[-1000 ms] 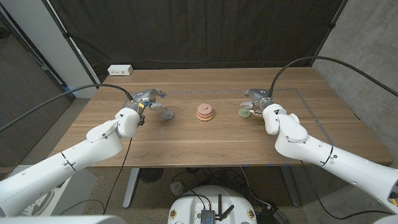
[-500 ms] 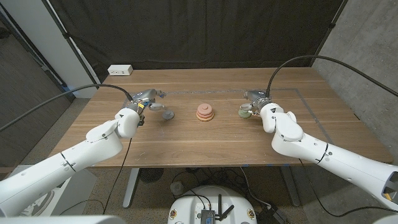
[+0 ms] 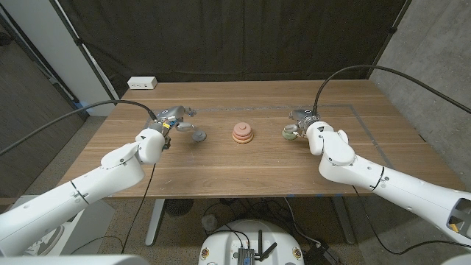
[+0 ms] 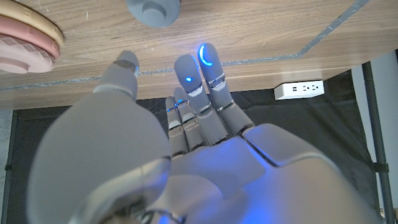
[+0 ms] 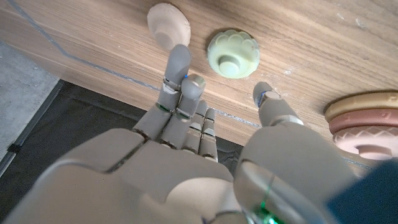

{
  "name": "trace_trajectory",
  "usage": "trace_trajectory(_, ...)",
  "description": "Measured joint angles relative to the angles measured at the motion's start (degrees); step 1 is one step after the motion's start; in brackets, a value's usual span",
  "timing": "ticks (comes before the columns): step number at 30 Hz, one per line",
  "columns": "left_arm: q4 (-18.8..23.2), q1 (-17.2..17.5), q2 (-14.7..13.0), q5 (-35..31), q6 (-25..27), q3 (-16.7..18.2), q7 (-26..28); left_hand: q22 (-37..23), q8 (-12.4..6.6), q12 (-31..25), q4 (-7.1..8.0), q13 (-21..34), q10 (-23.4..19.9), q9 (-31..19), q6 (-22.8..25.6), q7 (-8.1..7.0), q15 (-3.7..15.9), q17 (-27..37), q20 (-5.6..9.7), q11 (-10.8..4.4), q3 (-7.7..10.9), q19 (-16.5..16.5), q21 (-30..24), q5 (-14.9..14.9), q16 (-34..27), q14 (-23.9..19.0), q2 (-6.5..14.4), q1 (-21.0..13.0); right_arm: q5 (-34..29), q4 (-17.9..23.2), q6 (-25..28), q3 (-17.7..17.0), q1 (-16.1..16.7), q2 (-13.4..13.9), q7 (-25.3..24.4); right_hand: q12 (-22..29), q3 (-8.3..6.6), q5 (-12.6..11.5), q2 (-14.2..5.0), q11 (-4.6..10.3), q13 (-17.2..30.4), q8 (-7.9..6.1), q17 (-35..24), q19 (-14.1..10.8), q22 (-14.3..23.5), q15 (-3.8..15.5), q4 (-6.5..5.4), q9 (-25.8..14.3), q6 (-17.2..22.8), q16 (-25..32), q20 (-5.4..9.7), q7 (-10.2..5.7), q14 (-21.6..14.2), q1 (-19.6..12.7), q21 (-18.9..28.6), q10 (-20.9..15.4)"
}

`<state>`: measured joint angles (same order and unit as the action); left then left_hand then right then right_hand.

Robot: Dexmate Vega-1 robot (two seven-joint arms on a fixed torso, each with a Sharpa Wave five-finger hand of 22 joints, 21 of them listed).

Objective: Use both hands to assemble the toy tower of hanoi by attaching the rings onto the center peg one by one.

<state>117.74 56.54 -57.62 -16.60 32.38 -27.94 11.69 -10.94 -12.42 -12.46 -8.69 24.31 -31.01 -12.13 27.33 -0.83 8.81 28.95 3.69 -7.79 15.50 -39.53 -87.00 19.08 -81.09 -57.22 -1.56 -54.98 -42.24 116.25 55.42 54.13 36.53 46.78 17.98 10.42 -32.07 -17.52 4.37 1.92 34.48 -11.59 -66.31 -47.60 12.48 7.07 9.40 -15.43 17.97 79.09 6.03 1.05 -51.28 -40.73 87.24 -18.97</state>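
I see the tower [image 3: 243, 132] in the middle of the counter [image 3: 243, 173], with pink rings stacked on it. My left hand [image 3: 174, 118] is released, fingers apart, near a grey ring [image 3: 198, 136]. My right hand [image 3: 302, 120] is also released, above a green ring [image 5: 233, 53] and a beige piece [image 5: 168, 23].

One wooden surface [image 3: 243, 173] carries the toy parts. One stack [image 3: 243, 132] sits at its middle, and three rings can be counted in it in the right wrist view. Three loose pieces lie apart from it: one grey piece [image 3: 198, 135], one pale green piece [image 3: 290, 133] and one beige piece [image 5: 168, 23]. Two robot arms reach in, one left hand [image 3: 171, 118] and one right hand [image 3: 304, 118]. One white power strip [image 3: 142, 83] lies at the far edge.
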Motion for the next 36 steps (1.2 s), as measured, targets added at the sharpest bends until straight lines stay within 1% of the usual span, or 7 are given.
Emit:
trace_trajectory(5, 0.03, 0.06, -0.05, 0.11, -0.07, 0.02, 0.01, 0.30, 0.00, 0.00, 0.00, 0.29, 0.00, 0.00, 0.00, 0.00, 0.00, 0.00, 0.00, 0.00, 0.00, 0.00, 0.00, 0.00, 0.00, 0.00, 0.00, 0.00, -0.45, -0.32, 0.59, 0.67, -0.63, -0.13, 1.24, 0.00, 0.73, 0.39, 0.38, -0.08, -0.24, 0.00, 0.77, 0.63, -0.25, -0.41, -0.06, 0.01, -0.29, -0.58, -0.63, 0.30, 0.62, -0.38, 0.00, 0.67)
trace_trajectory(10, 0.10, 0.14, -0.11, 0.20, -0.10, 0.05, 0.02, 0.30, 0.00, 0.00, -0.01, 0.29, -0.24, 0.00, 0.00, -0.01, 0.00, 0.00, 0.00, -0.21, 0.01, 0.00, 0.19, 0.00, 0.00, 0.00, 0.23, 0.23, -0.78, -0.77, 1.19, 1.38, -1.28, -0.35, 2.35, 0.00, 1.30, 0.89, 0.39, -0.07, -0.51, 0.00, 1.13, 0.62, -0.51, -0.41, 0.12, 0.28, -0.51, -0.91, -0.62, 0.08, 1.02, -0.39, 0.00, 0.67)
trace_trajectory(12, 0.14, 0.19, -0.14, 0.25, -0.10, 0.06, 0.03, 0.30, 0.00, 0.00, -0.17, 0.29, -0.34, 0.00, 0.00, 0.00, 0.00, -0.01, 0.00, -0.28, 0.16, 0.00, 0.45, 0.00, 0.00, 0.00, 0.23, 0.23, -0.85, -1.02, 1.38, 1.62, -1.51, -0.47, 2.70, 0.39, 1.34, 0.89, 0.98, -0.07, -0.51, 0.00, 1.32, 0.62, -0.51, -0.41, 0.08, 0.28, -0.60, -0.91, -0.61, -0.01, 1.02, -0.99, 0.00, 0.66)
trace_trajectory(21, 0.32, 0.44, -0.27, 0.48, -0.19, 0.21, 0.19, 0.30, 0.00, 0.00, -0.17, 0.28, -0.35, 0.01, 0.29, -0.29, 0.00, -0.01, 0.00, -0.27, 0.16, 0.00, 0.45, 0.00, 0.00, 0.00, 0.39, 0.39, -0.86, -1.99, 1.58, 2.32, -2.12, -0.88, 3.40, 0.61, 1.59, 1.33, 0.98, 0.15, -0.80, -0.29, 1.60, 0.61, -0.51, -0.41, 0.32, 0.28, -0.59, -1.06, -0.61, -0.02, 1.02, -0.99, 0.00, 0.44)
trace_trajectory(24, 0.54, 0.72, -0.48, 0.53, -0.19, 0.36, 0.24, 0.30, 0.00, 0.00, -0.17, 0.28, -0.63, 0.01, 0.29, -0.29, 0.00, -0.01, 0.00, -0.02, 0.16, 0.00, 0.45, 0.00, 0.00, 0.00, 0.45, 0.45, -0.79, -2.26, 1.69, 2.50, -2.24, -0.98, 3.73, 0.84, 1.75, 1.33, 0.98, 0.56, -0.80, -0.29, 1.60, 0.61, -0.50, -0.41, 0.15, 0.49, -0.59, -1.06, -0.61, -0.02, 1.02, -0.99, 0.00, 0.03)
trace_trajectory(35, 0.75, 0.93, -0.68, 0.61, -0.22, 0.44, 0.27, 0.29, 0.00, 0.00, -0.16, 0.28, -0.63, 0.01, 0.60, 0.01, 0.00, -0.01, 0.00, -0.01, 0.16, 0.00, 0.45, 0.00, -0.22, 0.00, 0.45, 0.45, -0.05, -3.57, 2.12, 3.42, -3.08, -1.46, 4.22, 1.26, 2.31, 1.71, 0.93, 0.54, -1.25, -0.84, 1.43, 0.61, -0.60, -0.61, -0.09, 0.57, -0.14, -1.06, -0.62, -0.46, 0.77, -1.03, 0.00, -1.22)
trace_trajectory(36, 0.76, 0.93, -0.68, 0.61, -0.24, 0.44, 0.27, 0.29, 0.00, 0.00, -0.16, 0.28, -0.63, 0.01, 0.60, 0.01, 0.00, -0.01, 0.00, -0.01, 0.16, 0.00, 0.45, 0.00, -0.22, 0.00, 0.45, 0.45, 0.00, -3.60, 2.14, 3.44, -3.10, -1.47, 4.23, 1.26, 2.47, 1.71, 0.51, 0.54, -1.31, -0.94, 1.43, 0.61, -0.60, -0.40, -0.24, 0.75, -0.06, -1.06, -0.61, -0.55, 0.56, -1.45, 0.00, -1.22)
